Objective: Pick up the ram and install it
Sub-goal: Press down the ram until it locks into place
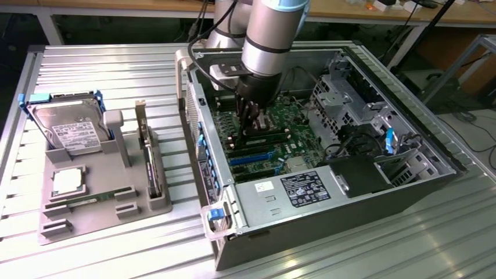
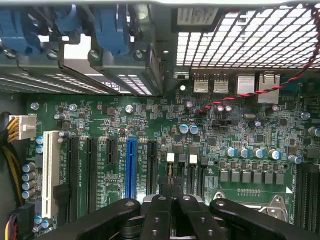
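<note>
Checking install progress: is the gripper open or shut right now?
Shut: the gripper has its fingers pressed together, low over the motherboard inside the case.

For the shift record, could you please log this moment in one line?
gripper: shut | inside case, over motherboard | drive on holder

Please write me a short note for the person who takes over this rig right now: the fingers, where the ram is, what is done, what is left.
Gripper: fingers shut, reaching down inside the open computer case, just above the motherboard.
Ram: the long dark stick right below the fingers looks like it, at the memory slots. I cannot tell whether it is gripped or only touched.
Done: the ram is inside the case.
Left: seating is not confirmed, so the install cannot be counted as finished.
</note>
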Robot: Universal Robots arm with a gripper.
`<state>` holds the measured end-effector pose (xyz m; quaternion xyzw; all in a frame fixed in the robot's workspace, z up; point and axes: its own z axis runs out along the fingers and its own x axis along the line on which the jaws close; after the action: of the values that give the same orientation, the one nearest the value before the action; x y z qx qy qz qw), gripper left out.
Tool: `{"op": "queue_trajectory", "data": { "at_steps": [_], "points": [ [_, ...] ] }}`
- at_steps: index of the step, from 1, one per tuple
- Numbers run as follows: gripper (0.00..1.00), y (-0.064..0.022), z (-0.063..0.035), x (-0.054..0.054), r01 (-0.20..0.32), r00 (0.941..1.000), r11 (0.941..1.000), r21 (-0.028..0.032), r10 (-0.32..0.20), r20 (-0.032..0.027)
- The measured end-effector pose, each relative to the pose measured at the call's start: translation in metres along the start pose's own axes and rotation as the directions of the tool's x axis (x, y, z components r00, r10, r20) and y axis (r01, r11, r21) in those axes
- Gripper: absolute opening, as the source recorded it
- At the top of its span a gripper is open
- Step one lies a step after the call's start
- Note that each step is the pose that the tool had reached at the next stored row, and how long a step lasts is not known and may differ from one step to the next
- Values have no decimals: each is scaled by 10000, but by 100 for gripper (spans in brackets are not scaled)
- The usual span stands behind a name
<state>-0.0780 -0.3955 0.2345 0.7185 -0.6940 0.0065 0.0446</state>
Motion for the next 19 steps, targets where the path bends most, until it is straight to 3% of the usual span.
{"op": "queue_trajectory", "data": {
  "at_steps": [8, 10, 11, 14, 19],
  "points": [
    [11, -4, 59, -4, -2, 10000, 10000, 1, 2, -35],
    [11, -2, 6, -4, -3, 10000, 10000, 17, 3, -11],
    [11, -1, -84, 5, -2, 10000, 10000, 3, 2, -41],
    [11, -126, -125, 12, -3, 10000, 10000, 4, 3, -40],
    [11, -507, -146, 26, -2, 10000, 10000, 3, 2, -40]
  ]
}}
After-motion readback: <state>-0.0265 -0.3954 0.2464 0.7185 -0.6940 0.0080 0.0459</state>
